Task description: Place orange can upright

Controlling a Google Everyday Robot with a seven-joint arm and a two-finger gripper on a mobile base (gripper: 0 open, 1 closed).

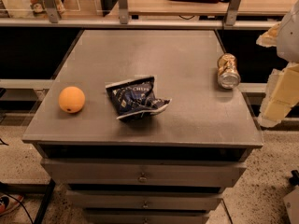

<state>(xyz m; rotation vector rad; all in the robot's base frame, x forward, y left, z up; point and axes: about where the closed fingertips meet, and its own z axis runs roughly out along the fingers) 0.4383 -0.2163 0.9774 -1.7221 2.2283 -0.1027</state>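
Note:
The orange can (228, 70) is a small shiny coppery-gold drink can. It lies on its side near the right edge of the grey cabinet top (187, 115), with its silver end facing the camera. My gripper (279, 97) hangs off the right side of the cabinet, to the right of the can and a little nearer the camera. It is apart from the can and holds nothing that I can see. Part of the arm is cut off by the right edge of the view.
A crumpled dark blue chip bag (135, 98) lies mid-table. A round orange fruit (71, 99) sits near the left front edge. Drawers (142, 175) run below the top. A railing and a wooden counter (187, 6) stand behind.

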